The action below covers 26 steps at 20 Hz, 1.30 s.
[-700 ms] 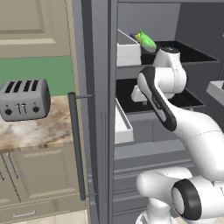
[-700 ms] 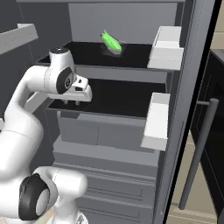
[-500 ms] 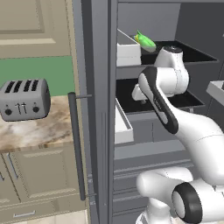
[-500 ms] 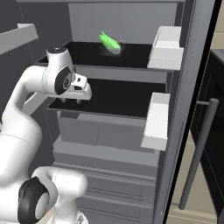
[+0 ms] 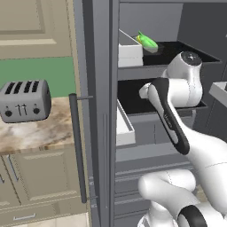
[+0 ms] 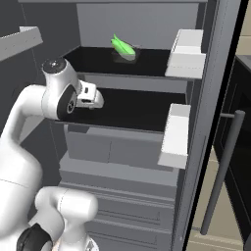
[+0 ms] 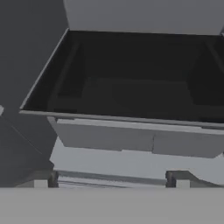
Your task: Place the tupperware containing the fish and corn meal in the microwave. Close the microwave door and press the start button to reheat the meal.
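The fingers [image 7: 40,180] stand spread wide apart with nothing between them; in the hand view the two dark tips rise at the bottom edge, one at each side, and look along the lower fridge shelf [image 7: 131,98], a dark and bare tray with grey drawer fronts below its front lip. In the right base view the gripper [image 6: 93,97] sits at the front left of that lower shelf, level with it and pointing into the fridge. The tupperware [image 6: 125,54] lies above the fingers, on the upper shelf [image 6: 88,56], one level up and farther back, offset toward the right of the fingers in this view. Its contents, the fish and corn meal [image 6: 122,46], show as a bright green lump whose long axis runs diagonally, from the rear on the fingers' side toward the front on the far side. In the left base view the tupperware [image 5: 148,45] stands just beside the white door bin [image 5: 129,49], above and beyond the wrist. Judgement: the coming move calls for raising the hand by one shelf level and reaching deeper, then closing across the container's short side. Whether the container's rim leaves grip room cannot be told at this size.
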Available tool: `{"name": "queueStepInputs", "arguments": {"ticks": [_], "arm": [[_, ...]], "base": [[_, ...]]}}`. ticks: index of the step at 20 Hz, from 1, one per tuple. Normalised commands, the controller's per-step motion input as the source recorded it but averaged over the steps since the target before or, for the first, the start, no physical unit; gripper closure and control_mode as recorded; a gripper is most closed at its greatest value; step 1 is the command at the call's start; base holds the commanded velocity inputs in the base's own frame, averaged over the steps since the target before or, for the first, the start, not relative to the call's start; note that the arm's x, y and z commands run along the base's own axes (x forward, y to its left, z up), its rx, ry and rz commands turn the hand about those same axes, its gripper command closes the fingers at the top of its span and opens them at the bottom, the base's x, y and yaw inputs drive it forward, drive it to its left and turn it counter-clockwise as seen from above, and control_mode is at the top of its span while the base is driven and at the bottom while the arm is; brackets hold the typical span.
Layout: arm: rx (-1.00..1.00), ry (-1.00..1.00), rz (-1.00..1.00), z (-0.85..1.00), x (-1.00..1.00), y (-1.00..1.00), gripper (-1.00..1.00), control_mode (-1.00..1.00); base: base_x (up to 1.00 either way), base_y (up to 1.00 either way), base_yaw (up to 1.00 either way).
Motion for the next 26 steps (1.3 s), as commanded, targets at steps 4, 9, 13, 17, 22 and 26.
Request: {"name": "queueStepInputs", "arguments": {"ticks": [4,9,13,17,22,26], "arm": [[0.0,-0.31,0.0,0.32,-0.02,-0.15,-1.0,-1.0],[0.04,-0.25,-0.09,0.43,0.0,-0.24,-1.0,-1.0],[0.2,-0.18,-0.13,0.55,0.07,-0.23,-1.0,-1.0],[0.21,-0.15,-0.11,0.47,0.2,-0.07,-1.0,-1.0],[0.22,-0.05,-0.05,0.25,0.2,-0.06,-1.0,-1.0],[0.24,0.0,-0.02,0.22,0.26,-0.23,-1.0,-1.0]], "base": [[0.0,0.0,0.0],[0.0,0.0,0.0],[0.0,0.0,0.0],[0.0,0.0,0.0],[0.0,0.0,0.0],[0.0,0.0,0.0]]}}
